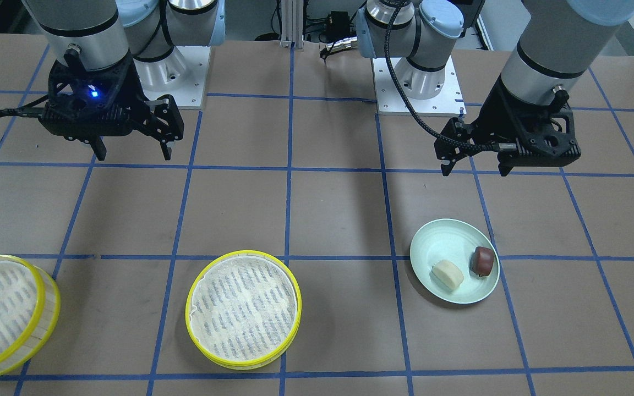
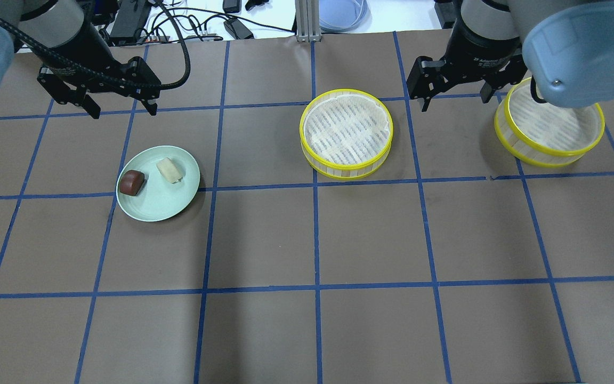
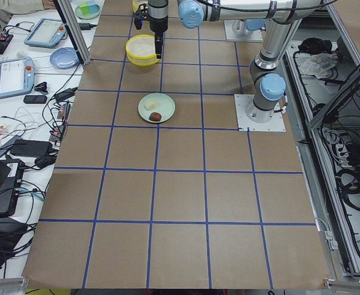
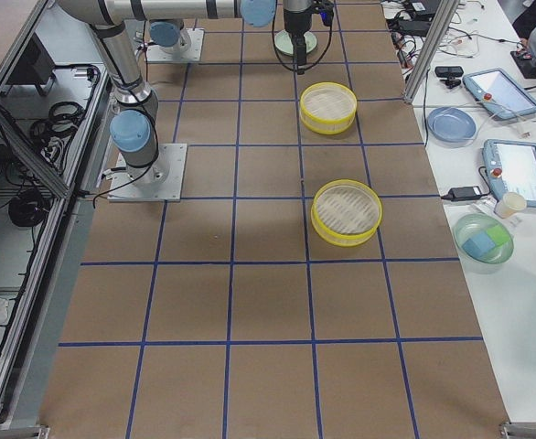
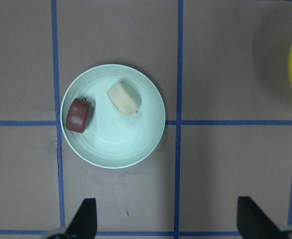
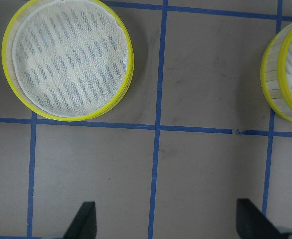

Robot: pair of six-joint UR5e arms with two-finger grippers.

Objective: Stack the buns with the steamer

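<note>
A cream-white oblong bun and a reddish-brown round bun lie side by side on a pale green plate. Two yellow-rimmed bamboo steamer trays with white cloth liners stand empty: one mid-table, one at the robot's right end. My left gripper hangs open and empty above the table beside the plate. My right gripper hangs open and empty between the two steamers.
The table is brown paper with a blue tape grid. Both arm bases stand on white plates at the robot's edge. A side bench with tablets, bowls and cables runs along the far edge, beyond a metal post.
</note>
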